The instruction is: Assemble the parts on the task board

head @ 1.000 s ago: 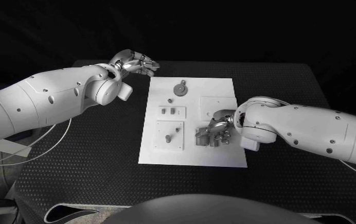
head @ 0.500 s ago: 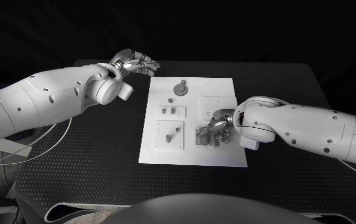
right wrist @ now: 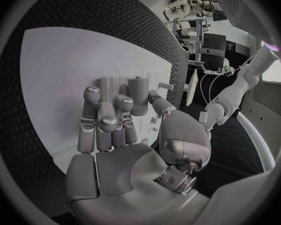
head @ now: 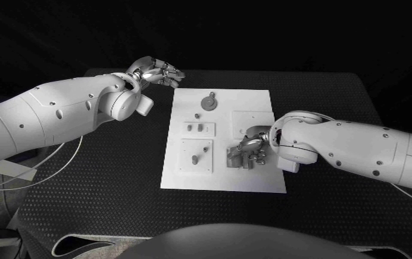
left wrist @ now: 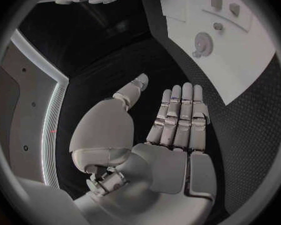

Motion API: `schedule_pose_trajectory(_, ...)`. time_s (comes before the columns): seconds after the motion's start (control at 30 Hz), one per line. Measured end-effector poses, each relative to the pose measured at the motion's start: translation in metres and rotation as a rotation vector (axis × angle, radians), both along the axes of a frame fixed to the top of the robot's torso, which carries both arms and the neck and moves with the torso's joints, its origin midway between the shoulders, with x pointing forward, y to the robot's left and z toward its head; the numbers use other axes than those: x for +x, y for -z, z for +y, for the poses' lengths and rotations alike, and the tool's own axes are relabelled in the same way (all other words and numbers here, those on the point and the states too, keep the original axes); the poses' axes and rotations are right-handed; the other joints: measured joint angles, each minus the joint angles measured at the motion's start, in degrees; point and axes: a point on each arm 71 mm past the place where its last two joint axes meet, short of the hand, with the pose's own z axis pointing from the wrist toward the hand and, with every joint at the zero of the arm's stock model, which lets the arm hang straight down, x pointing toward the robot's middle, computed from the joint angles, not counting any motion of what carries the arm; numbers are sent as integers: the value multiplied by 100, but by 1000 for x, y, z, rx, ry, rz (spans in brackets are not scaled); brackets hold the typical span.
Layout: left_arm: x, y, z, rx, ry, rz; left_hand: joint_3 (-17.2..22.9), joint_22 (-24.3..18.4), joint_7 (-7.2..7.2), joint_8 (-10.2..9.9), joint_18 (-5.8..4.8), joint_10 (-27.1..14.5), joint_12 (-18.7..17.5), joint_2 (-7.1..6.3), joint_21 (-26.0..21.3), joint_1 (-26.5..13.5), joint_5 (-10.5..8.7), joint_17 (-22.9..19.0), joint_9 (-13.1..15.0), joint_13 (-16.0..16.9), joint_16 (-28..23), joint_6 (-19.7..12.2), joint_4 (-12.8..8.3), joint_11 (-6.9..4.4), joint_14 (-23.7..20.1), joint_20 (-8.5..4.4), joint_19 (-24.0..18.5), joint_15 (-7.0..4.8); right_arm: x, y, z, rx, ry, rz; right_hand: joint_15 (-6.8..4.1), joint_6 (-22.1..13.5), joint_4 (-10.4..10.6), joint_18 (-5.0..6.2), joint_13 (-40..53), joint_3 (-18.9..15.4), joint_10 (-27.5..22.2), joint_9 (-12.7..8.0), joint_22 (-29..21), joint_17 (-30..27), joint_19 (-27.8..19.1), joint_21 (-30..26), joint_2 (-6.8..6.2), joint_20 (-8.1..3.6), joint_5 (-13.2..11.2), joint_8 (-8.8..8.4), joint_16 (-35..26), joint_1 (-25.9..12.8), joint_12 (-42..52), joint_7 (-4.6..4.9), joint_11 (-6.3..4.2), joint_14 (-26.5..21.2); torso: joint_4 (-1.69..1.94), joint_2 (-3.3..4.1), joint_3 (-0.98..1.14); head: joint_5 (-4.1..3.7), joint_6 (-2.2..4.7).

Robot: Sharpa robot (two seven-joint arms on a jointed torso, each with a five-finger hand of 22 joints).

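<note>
Parts [head: 240, 156] sit in a small bunch at about 5 o'clock on the task board [head: 223, 183], the white plate lying in the middle of the black tabletop [head: 103, 211]. Right on top of that bunch is the right hand [head: 250, 150]. Its fingers [right wrist: 103, 117] are bent down around a short round peg [right wrist: 138, 95], and the thumb comes in from the other side, so the hand looks to be pinching that peg, which stands up straight on the plate.

At about 7 o'clock on the plate is a flat square block [head: 196, 156] with two little pieces on it. A bit farther, near 9 o'clock, lies a smaller block [head: 199, 128] with two little pegs. At about 3 o'clock there is a plain square patch [head: 253, 119]. Farther still, near 12 o'clock, a round disc part [head: 209, 101] lies flat with a tiny piece [head: 196, 116] close by it.

Farthest of all, off the plate past its 11 o'clock corner, the left hand [head: 156, 72] hangs over the bare tabletop. Its fingers [left wrist: 181, 112] are straight and side by side, the thumb [left wrist: 132, 91] stands off from them, and it holds nothing.
</note>
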Motion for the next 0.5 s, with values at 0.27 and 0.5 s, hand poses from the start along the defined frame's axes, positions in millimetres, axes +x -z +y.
schedule_pose_trajectory(0.27,0,0,0,0,1,0,6,-4,0,0,1,-21,0,-1,0,-1,0,9,-5,-4,-17,0,6,21,-20,19,-23,20,0,0,0,-2,-4,-7,2,-50,-33,0,0,231,-32,31,0,-1,0,-31,-239,0,10,-51,-38,-127,-23,29,31,-1,-1,0,1,2,2)
schedule_pose_trajectory(0.5,0,0,0,0,2,1,6,-4,0,0,0,-21,0,-23,0,-23,0,17,-5,-4,-17,0,6,21,-20,-1,-43,20,0,0,0,-3,-5,-11,8,-94,169,13,0,289,-63,42,0,-1,-19,-56,-439,19,38,-61,-70,-241,-44,31,39,-7,-1,0,2,-1,8)
